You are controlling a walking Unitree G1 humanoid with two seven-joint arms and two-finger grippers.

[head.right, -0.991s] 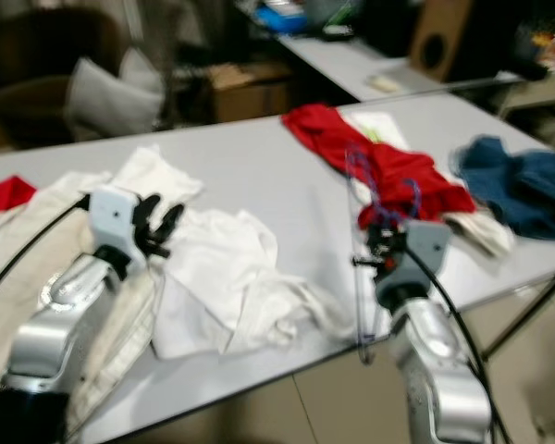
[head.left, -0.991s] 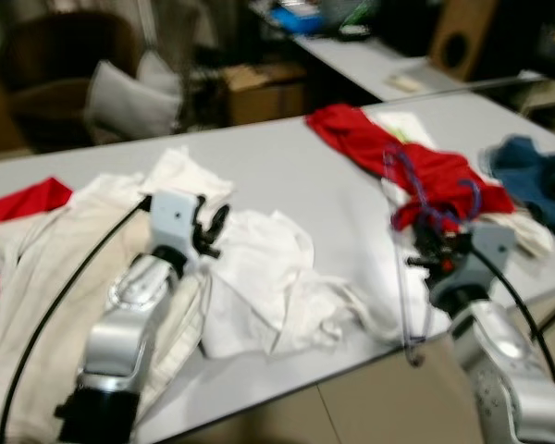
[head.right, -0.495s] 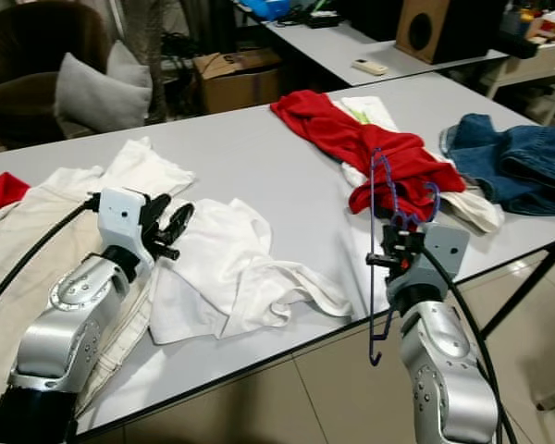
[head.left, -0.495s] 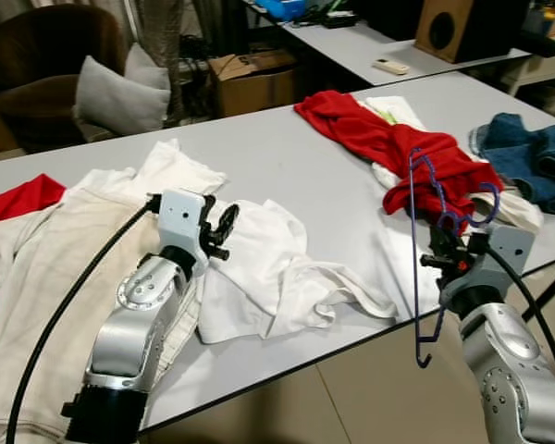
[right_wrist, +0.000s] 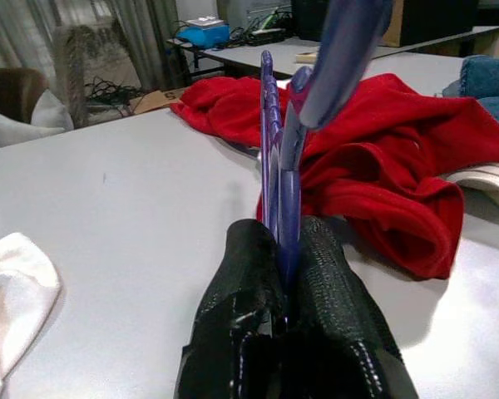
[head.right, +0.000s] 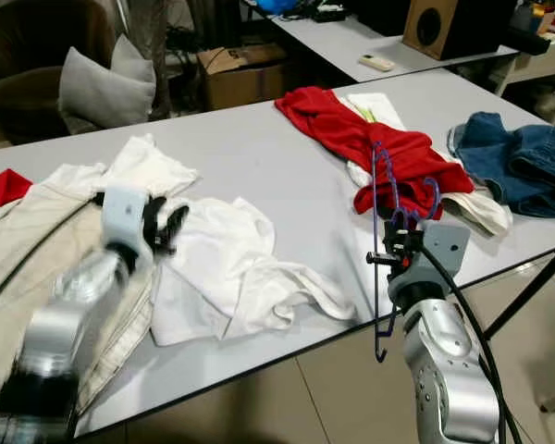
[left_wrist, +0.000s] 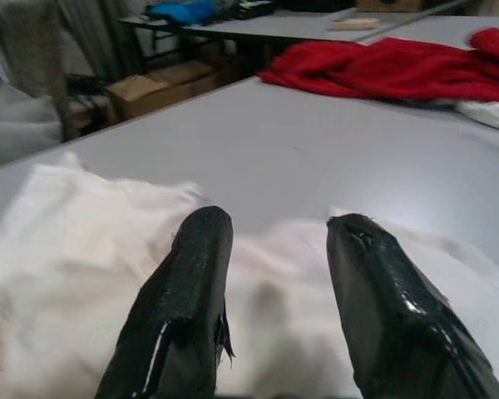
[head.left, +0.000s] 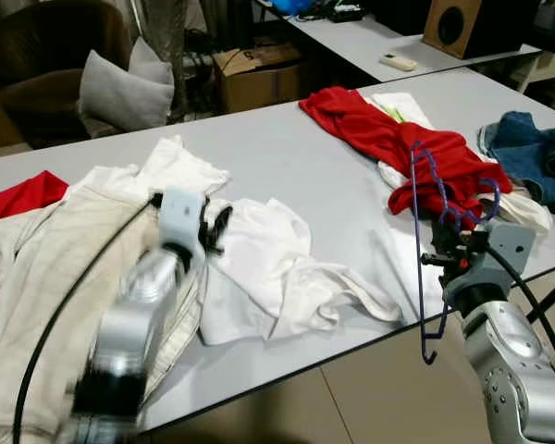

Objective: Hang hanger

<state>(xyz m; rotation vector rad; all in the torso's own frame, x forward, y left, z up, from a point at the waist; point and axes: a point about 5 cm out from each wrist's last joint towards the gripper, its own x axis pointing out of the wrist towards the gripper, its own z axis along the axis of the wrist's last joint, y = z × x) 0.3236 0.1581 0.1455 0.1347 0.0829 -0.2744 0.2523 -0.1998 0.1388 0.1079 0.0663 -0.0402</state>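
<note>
At four o'clock, the right gripper point(head.right: 395, 248) pinches a thin blue wire hanger point(head.left: 416, 240): light, stiff, slippery. The left gripper point(left_wrist: 270, 307), at nine, gapes empty.

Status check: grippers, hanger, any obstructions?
Right gripper shut on thin purple wire hanger, one end hanging past grey table edge. Left gripper open over crumpled white shirt. No rail visible.

head stereo: down over table point(head.left: 296, 176); wrist cams: close along fingers; all share tabletop
</note>
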